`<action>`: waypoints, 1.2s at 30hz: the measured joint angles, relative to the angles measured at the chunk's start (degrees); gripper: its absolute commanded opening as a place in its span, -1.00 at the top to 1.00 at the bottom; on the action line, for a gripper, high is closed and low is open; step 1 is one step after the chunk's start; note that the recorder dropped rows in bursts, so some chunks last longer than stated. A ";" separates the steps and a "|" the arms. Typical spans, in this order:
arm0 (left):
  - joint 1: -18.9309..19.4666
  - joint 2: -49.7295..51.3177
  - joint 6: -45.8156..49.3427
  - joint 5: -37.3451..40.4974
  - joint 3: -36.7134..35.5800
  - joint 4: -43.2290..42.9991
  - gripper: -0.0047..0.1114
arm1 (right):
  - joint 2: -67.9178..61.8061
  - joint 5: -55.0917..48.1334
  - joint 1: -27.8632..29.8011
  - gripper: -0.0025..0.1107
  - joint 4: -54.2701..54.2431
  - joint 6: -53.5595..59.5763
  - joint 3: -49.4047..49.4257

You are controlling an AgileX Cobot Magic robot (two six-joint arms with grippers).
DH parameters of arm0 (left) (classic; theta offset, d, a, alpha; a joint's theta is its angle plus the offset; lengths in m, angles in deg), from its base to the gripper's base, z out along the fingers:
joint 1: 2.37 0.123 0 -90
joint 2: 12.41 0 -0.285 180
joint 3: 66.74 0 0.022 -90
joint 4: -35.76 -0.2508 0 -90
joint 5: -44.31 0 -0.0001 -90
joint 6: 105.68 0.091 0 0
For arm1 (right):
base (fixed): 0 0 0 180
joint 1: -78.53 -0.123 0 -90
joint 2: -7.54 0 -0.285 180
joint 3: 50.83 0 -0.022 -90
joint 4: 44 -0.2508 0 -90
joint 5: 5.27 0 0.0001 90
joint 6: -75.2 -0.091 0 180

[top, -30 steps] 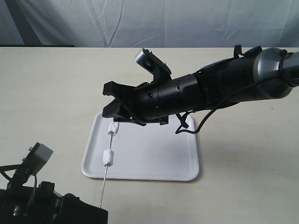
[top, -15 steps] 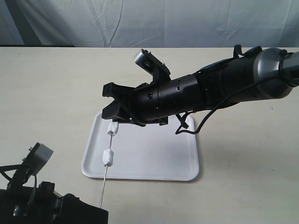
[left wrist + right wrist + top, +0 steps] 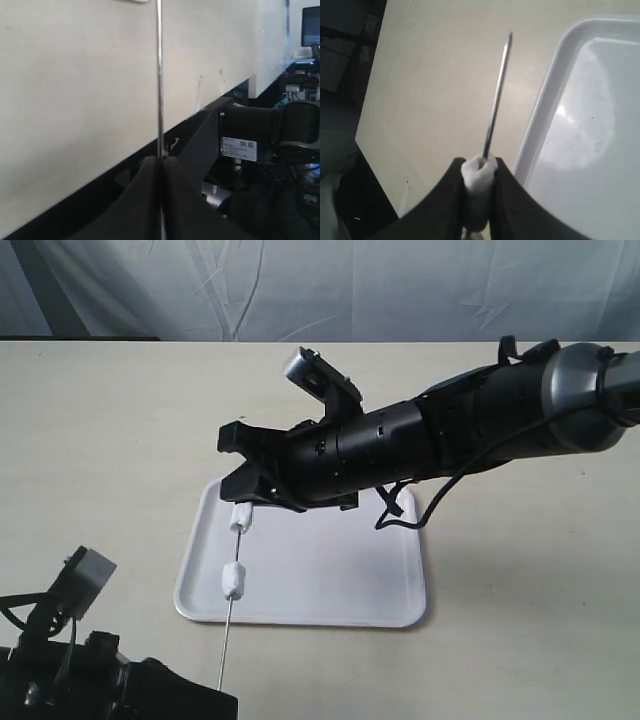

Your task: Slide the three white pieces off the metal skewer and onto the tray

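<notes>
Progress: no piece lies on the flat white rectangular plastic tray (image 3: 330, 585) in any view, and its floor shows bare. Judged state: nothing stripped yet, all three pieces to go.

The thin grey metal skewer (image 3: 226, 645) crosses the tray's rim at the corner nearest the left arm and runs on above the tray's left side. In the exterior view two small white soft cylindrical pieces sit threaded on it. The upper piece (image 3: 241, 518) is over the tray's far-left corner and the lower piece (image 3: 233, 580) is above the left side, closer to the near rim.

The right wrist view shows one gripped piece (image 3: 478, 192) with the bare pointed tip beyond it, just outside the tray's rim over the beige worktop (image 3: 100, 440). Whether this is the upper piece or a third one hidden under the arm cannot be told.

Pose: the right arm reaches in over the tray's far rim from the right. The right claw (image 3: 479, 163) stands at the far-left corner, narrowed onto the gripped piece, with a finger pressed against each side. The left claw (image 3: 161, 161) is pinched tight on the skewer's other end, off the tray past its near-left corner.

Next, as a judgement: draw the gripped piece along the rod toward the tip, then let it go over the tray.
</notes>
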 measured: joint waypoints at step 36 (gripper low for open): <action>0.00 0.00 -2.19 7.04 -8.22 -4.42 0.92 | 0.00 7.85 -0.13 0.16 11.85 -0.71 0.00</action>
